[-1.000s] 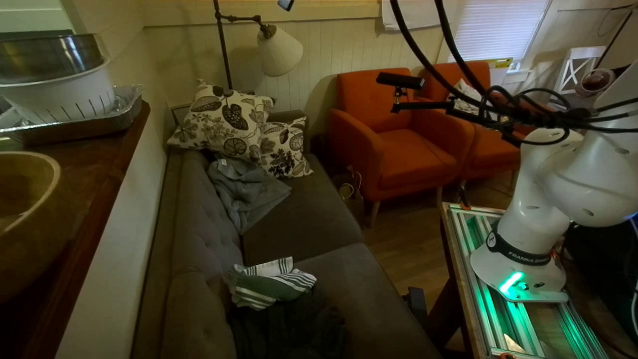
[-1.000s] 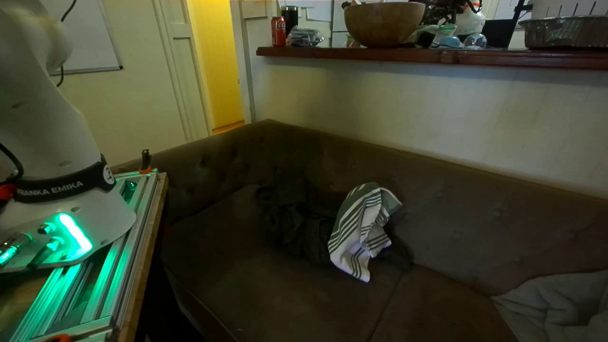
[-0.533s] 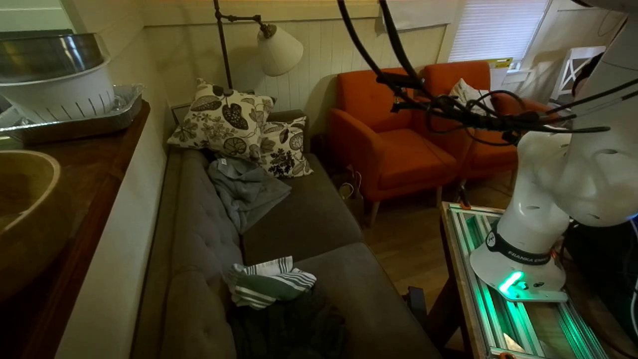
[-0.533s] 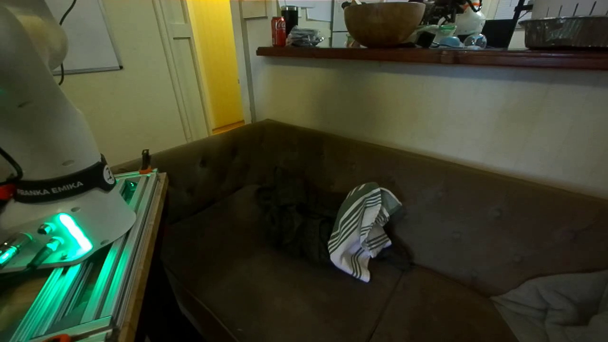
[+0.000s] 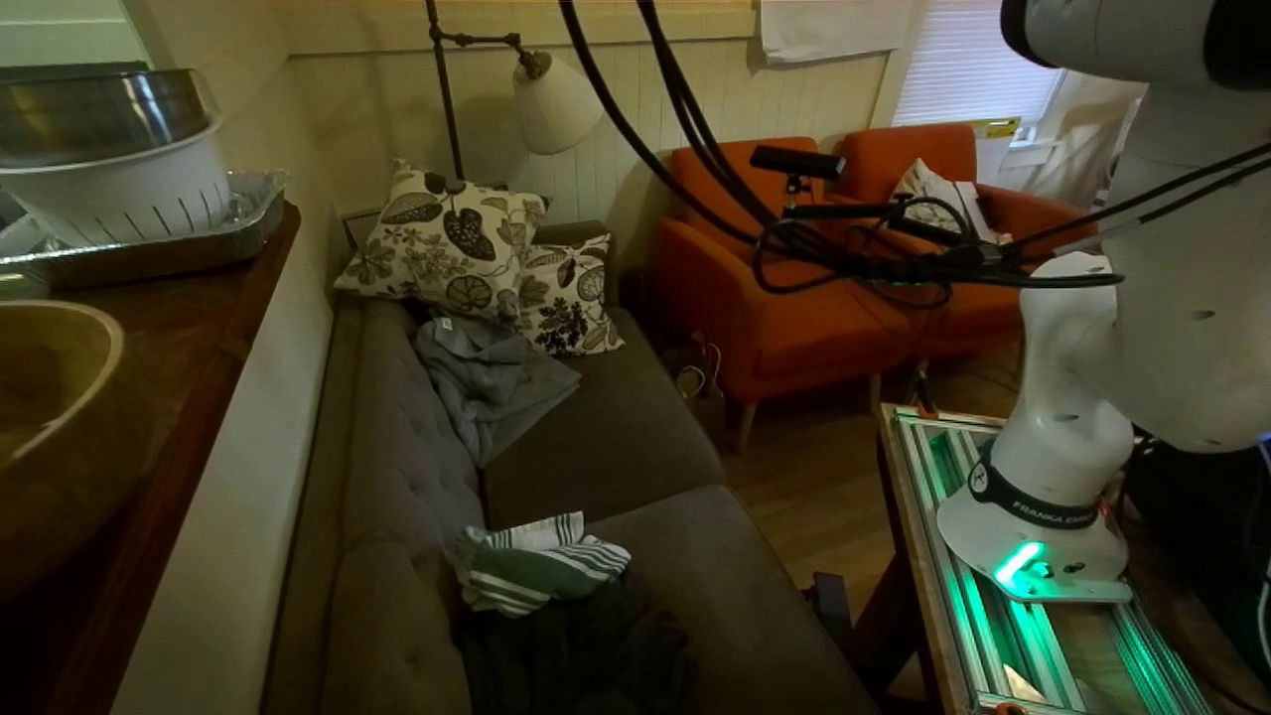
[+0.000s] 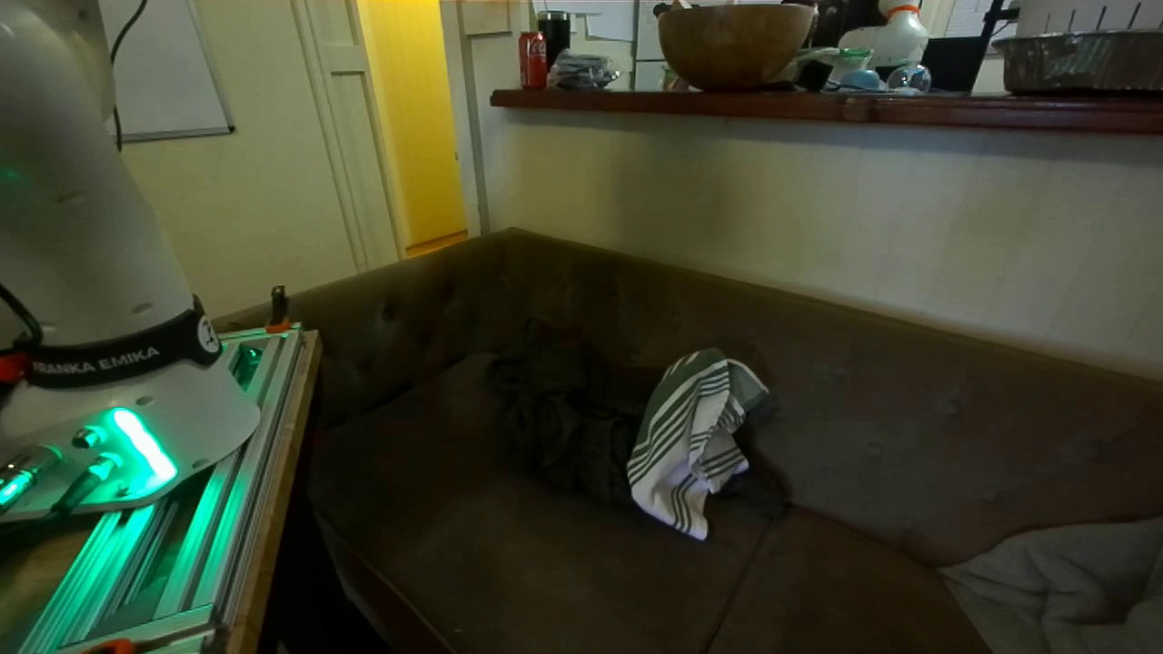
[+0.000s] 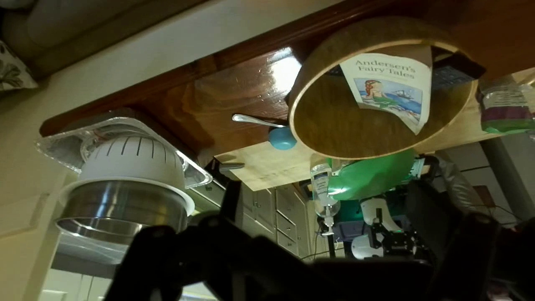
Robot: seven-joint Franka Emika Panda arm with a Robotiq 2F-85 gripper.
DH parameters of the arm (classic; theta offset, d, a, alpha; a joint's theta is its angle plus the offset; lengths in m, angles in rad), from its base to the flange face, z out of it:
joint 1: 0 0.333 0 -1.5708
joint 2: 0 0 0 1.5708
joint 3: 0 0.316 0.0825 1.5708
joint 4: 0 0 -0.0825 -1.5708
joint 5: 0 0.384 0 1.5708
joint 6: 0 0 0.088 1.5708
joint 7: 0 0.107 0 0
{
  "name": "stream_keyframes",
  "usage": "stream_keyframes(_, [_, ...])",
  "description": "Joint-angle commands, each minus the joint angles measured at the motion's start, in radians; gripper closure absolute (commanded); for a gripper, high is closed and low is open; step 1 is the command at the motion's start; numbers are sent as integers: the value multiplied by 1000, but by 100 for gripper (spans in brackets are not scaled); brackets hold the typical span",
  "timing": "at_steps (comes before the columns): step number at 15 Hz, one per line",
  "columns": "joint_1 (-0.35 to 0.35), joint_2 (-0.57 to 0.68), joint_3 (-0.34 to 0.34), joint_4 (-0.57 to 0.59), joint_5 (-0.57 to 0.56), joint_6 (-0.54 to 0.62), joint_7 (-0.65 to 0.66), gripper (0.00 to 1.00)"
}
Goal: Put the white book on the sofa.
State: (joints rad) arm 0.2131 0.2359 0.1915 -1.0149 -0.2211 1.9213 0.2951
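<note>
The white book (image 7: 391, 79), with "Andersen's Fairy Tales" and a coloured mermaid picture on its cover, leans inside the wooden bowl (image 7: 334, 121) in the wrist view. In both exterior views I cannot make the book out. The bowl stands on the counter and shows in both exterior views (image 5: 60, 497) (image 6: 736, 45). The dark grey-brown sofa (image 5: 606, 417) runs below the counter and also shows from the front (image 6: 545, 563). My gripper (image 7: 328, 205) is open, with nothing between its fingers. It is out of view in both exterior views.
A foil tray (image 7: 196, 177) with a white colander (image 7: 133, 163) and steel bowl stands on the counter (image 7: 209, 100). A dark object (image 7: 459, 71) lies in the wooden bowl. A sanitizer bottle (image 7: 322, 184) is near. The sofa holds a striped towel (image 5: 546, 566) and pillows (image 5: 467, 233).
The arm has swung; its cables have moved left in an exterior view, and a white upper link has come in at the top right. The sofa and the things on it have not moved.
</note>
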Motion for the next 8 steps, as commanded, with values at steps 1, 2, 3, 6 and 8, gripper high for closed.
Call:
stream_keyframes(1, [3,12,0,18,-2,0,-5,0])
stream_keyframes(2, [3,20,-1,29,-2,0,-10,0])
stream_keyframes(3, [3,23,-3,35,-2,0,-14,0])
stream_keyframes(6, [6,48,1,56,-13,54,-57,0])
stream_keyframes(8, [21,127,10,143,-35,106,-161,0])
